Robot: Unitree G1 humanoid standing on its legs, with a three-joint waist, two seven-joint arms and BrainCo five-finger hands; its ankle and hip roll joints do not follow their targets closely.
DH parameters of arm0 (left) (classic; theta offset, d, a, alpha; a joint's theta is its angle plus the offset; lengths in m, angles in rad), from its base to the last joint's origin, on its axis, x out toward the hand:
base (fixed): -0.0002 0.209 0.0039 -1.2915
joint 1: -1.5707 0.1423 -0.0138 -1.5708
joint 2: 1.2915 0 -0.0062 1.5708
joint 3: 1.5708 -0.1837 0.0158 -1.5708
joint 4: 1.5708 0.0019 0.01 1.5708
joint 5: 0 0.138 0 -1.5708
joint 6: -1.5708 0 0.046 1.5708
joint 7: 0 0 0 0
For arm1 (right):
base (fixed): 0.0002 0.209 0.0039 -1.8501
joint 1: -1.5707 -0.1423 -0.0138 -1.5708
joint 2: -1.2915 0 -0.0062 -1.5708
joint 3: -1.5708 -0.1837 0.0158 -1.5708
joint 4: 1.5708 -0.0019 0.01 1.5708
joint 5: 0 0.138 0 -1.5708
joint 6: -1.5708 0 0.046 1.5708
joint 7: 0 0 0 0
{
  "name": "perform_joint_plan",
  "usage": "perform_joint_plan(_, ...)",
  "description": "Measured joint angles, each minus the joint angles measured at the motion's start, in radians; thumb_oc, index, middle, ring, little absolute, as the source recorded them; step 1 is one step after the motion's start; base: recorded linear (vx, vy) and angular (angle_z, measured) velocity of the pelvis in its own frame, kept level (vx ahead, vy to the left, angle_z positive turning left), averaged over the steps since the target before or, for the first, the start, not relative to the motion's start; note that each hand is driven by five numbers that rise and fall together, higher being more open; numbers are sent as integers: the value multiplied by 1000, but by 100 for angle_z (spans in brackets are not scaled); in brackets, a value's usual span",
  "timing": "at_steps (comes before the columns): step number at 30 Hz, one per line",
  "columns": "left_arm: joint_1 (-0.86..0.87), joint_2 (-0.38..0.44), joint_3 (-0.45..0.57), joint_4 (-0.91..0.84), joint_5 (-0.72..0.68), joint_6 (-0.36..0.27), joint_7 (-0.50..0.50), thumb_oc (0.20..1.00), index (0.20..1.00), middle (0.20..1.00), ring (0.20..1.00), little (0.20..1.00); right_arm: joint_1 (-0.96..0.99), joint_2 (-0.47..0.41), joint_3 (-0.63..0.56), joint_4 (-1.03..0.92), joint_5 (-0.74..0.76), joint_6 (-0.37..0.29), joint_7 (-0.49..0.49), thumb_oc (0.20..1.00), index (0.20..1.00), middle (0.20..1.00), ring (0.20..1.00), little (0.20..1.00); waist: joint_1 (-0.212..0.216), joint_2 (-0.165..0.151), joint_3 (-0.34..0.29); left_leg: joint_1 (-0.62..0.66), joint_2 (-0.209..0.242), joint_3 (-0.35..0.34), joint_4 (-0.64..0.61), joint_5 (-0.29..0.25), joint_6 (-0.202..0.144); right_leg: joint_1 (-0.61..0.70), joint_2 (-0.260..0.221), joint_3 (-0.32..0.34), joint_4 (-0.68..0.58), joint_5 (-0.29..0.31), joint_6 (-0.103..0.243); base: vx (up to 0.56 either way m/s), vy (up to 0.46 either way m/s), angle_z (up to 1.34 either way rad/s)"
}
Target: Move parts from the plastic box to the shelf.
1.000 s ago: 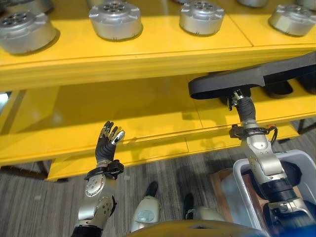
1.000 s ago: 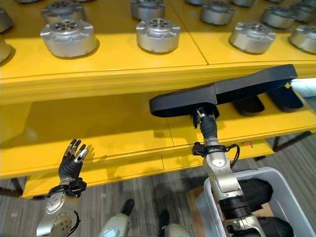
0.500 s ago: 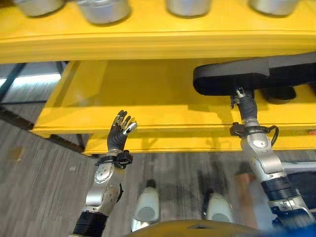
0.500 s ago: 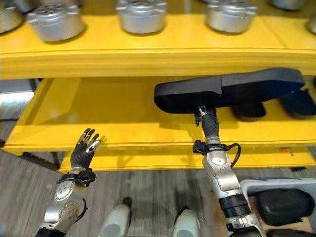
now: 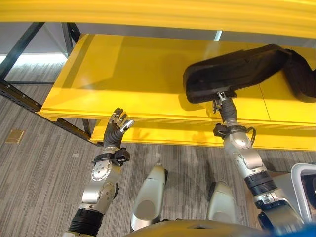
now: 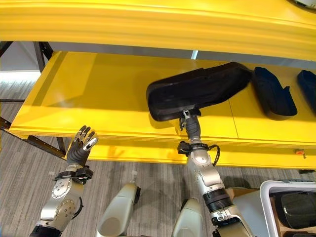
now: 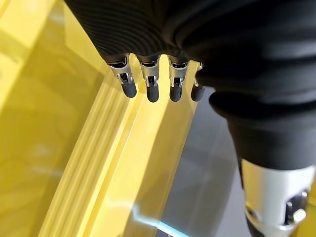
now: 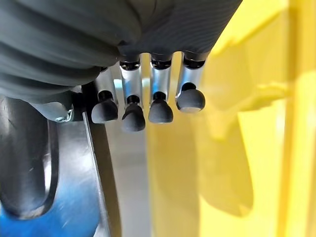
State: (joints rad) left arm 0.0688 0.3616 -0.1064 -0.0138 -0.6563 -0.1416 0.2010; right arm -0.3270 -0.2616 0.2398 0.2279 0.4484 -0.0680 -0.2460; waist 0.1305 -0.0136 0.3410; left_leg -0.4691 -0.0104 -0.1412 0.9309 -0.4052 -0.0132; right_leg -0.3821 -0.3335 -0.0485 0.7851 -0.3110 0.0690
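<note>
Yellow shelf (image 6: pixel 98 94) stands on grey striped carpet (image 5: pixel 34 173).

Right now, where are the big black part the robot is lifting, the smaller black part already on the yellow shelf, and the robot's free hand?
Big black part (image 6: pixel 197 91), right eye view, its middle.
Smaller black part (image 6: pixel 272 94), right eye view, its middle.
Left hand (image 5: pixel 114 133), left eye view, its palm.

Grey striped carpet floor (image 5: pixel 44 168), dark metal frame (image 5: pixel 19 44) — bright overhead light
</note>
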Motion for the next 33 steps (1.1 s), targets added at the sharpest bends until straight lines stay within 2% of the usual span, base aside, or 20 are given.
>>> perform_joint_plan(3, -1, 0, -4, 0, 0, 2, 4, 1000, 1000, 1000, 1000, 1000, 8, 19, 16, 40, 5, 7, -2, 200, 200, 200, 200, 200, -2, -4, 2, -35, 5, -5, 51, -24, -6, -39, 2, 5, 52, -21, 27, 16, -6, 0)
perform_joint_plan(5, -3, 1, -4, -1, 0, 2, 7, 1000, 1000, 1000, 1000, 1000, 13, 19, 28, 63, 12, 8, -4, 200, 200, 200, 200, 200, 0, -8, 7, -40, 8, -9, 68, -39, -14, -56, 2, 11, 89, -40, 18, -3, -3, -6)
perform_joint_plan(7, -3, 2, -9, -1, 1, 2, 24, 1000, 1000, 1000, 1000, 1000, 14, 19, 41, 93, 20, 8, -5, 200, 200, 200, 200, 200, -5, -11, 9, -55, 13, -7, 103, -56, -19, -76, 5, 17, 127, -59, 37, -13, -5, -6)
perform_joint_plan(11, -5, 2, -8, -1, 1, 2, 37, 1000, 1000, 1000, 1000, 1000, 8, 6, 42, 96, 17, 8, -5, 200, 200, 200, 200, 200, -6, -11, 9, -71, 21, -10, 103, -54, -22, -96, 13, 19, 134, -59, 38, 5, -16, -2)
perform_joint_plan(13, 0, 10, -8, -4, 0, 1, 39, 1000, 1000, 1000, 1000, 1000, -7, -58, 49, 106, 7, 25, -3, 200, 200, 200, 200, 200, -3, -12, 12, -72, 24, -11, 97, -53, -24, -98, 17, 19, 133, -60, 38, 10, -39, -2)
perform_joint_plan(17, 29, 47, -8, -61, 0, -2, 37, 1000, 1000, 1000, 1000, 1000, -28, -240, 43, 122, -37, 60, -8, 200, 200, 200, 200, 200, -5, -15, 20, -83, 25, -13, 90, -47, -24, -113, 20, 20, 129, -58, 37, 2, -10, -1)
perform_joint_plan(18, 34, 55, -6, -63, -1, -2, 38, 1000, 1000, 1000, 1000, 1000, -35, -272, -2, 130, -54, 60, -29, 200, 200, 200, 200, 200, -7, -14, 20, -90, 26, -14, 89, -45, -23, -119, 20, 20, 128, -57, 35, 2, -10, -5)
perform_joint_plan(22, 37, 68, -10, -65, -3, -2, 35, 1000, 1000, 1000, 1000, 1000, -189, -469, -45, 203, -80, 60, -55, 200, 200, 200, 200, 200, -20, -12, 23, -108, 28, -7, 84, -39, -24, -145, 21, 22, 125, -47, 39, -1, -1, -1)
perform_joint_plan(25, 40, 71, -11, -64, -5, -2, 36, 1000, 1000, 1000, 1000, 1000, -321, -534, -79, 244, -79, 49, -88, 200, 200, 200, 200, 200, -25, -12, 25, -106, 32, -6, 75, -35, -30, -145, 22, 20, 123, -45, 42, 0, 0, 0)
perform_joint_plan(30, 39, 79, -13, -65, -32, -6, 18, 1000, 1000, 1000, 1000, 1000, -592, -634, -9, 390, -79, 35, -92, 200, 200, 200, 200, 200, -3, -8, 29, -103, 34, -8, 48, -29, -41, -146, 24, 10, 107, -36, 59, 0, -1, 1)
perform_joint_plan(33, 44, 82, -12, -65, -43, -17, 15, 1000, 1000, 1000, 1000, 1000, -731, -687, 144, 494, -80, 35, -70, 200, 200, 200, 200, 200, 0, -9, 30, -103, 31, -12, 46, -29, -40, -140, 24, 5, 100, -36, 59, 6, -2, 5)
